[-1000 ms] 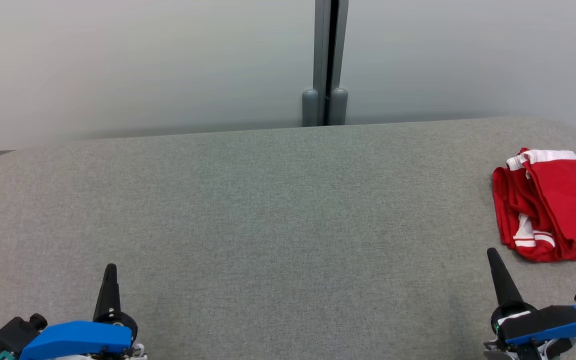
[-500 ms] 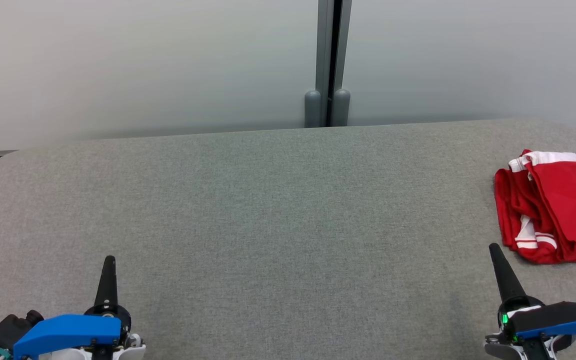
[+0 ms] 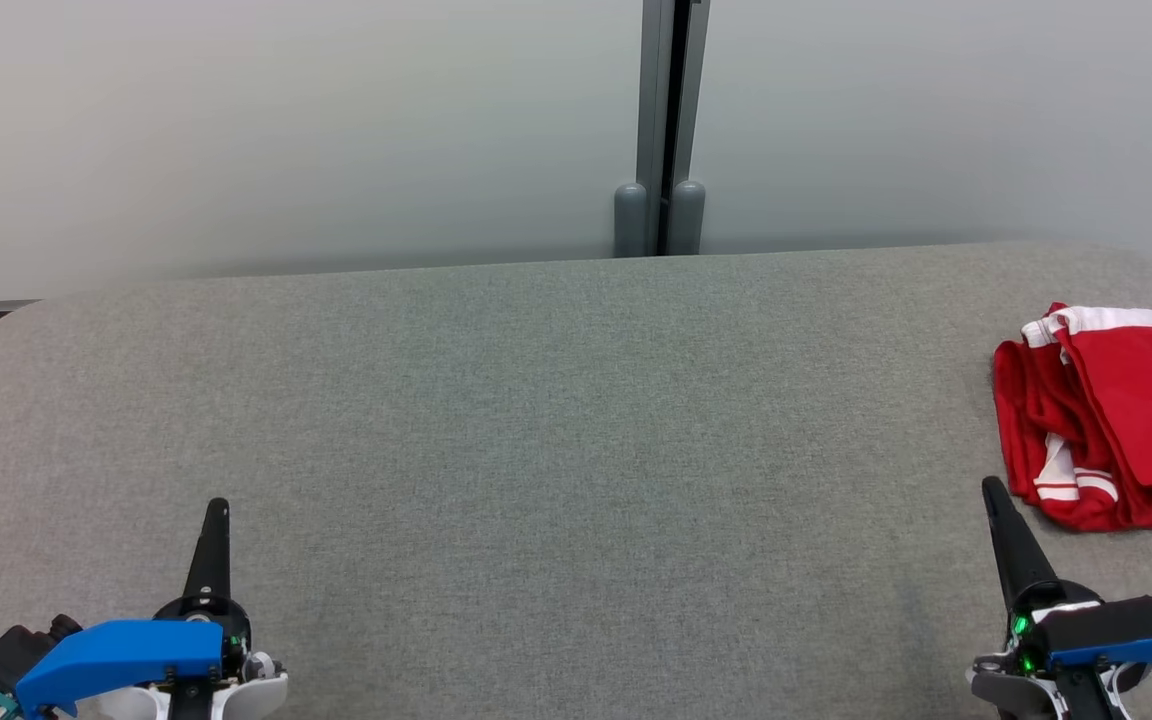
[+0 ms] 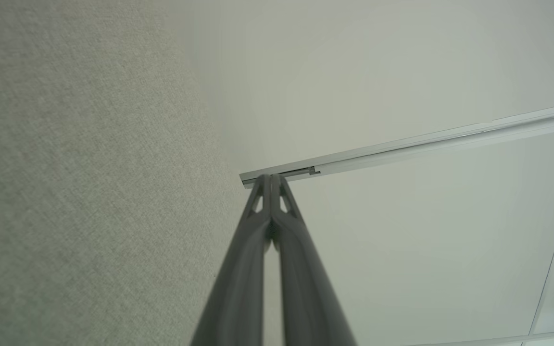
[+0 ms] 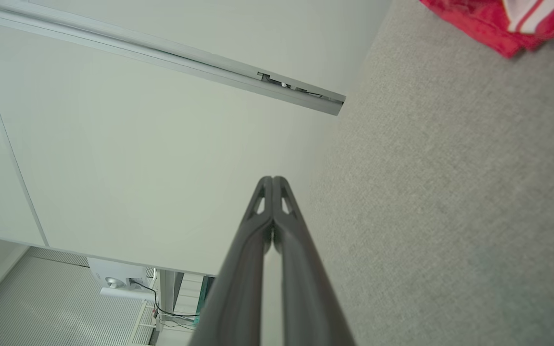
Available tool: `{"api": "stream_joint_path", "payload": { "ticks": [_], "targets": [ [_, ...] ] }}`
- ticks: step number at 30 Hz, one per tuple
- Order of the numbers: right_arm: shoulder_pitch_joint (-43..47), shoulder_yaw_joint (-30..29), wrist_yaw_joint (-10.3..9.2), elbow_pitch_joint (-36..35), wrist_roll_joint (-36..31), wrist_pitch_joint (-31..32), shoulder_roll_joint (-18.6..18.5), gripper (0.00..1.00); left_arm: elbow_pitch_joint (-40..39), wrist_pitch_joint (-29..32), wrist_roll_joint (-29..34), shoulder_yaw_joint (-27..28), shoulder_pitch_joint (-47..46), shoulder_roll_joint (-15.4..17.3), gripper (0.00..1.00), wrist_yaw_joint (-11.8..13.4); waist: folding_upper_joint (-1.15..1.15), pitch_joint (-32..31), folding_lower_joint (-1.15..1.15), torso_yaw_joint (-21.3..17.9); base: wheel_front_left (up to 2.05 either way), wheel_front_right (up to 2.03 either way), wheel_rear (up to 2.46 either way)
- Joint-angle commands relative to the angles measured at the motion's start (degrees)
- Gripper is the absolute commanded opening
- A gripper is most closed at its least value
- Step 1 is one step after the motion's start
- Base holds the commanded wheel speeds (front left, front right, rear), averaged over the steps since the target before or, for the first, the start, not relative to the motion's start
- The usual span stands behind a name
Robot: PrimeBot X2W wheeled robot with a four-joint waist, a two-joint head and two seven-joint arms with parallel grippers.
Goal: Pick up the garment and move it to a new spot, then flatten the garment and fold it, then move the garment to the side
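Currently both tools sit low at the near edge of the grey counter [image 3: 556, 400]. The left tool [image 3: 218, 512] is clenched and empty. The right tool [image 3: 992, 492] is also clenched and empty, its tip near the red garment [image 3: 1126, 400] but apart from it. The garment lies at the counter's far right, partly cut off by the frame, loosely folded in layers, with a white band on top and white stripes low left. It is likely light, soft and floppy, and layers may slide apart if pinched singly. Best hold: the thick folded left edge or the band, through all layers.
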Motion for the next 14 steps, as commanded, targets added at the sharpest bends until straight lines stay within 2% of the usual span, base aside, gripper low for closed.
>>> {"api": "stream_joint_path", "payload": {
  "ticks": [1,14],
  "targets": [
    [-1.1,-0.2,0.03,-0.1,1.6,0.2,-0.2,0.0,-0.5,0.4,-1.3,0.4,-1.2,0.0,0.0,-0.5,0.0,0.0,0.0,0.0,0.0,0.0,0.0],
    [-1.7,-0.5,0.04,0.2,7.6,1.0,-0.2,0.0,-0.8,2.0,-6.5,1.3,-1.9,-0.4,0.0,-0.7,0.0,-0.2,0.0,0.4,0.0,0.0,0.0]
  ]
}}
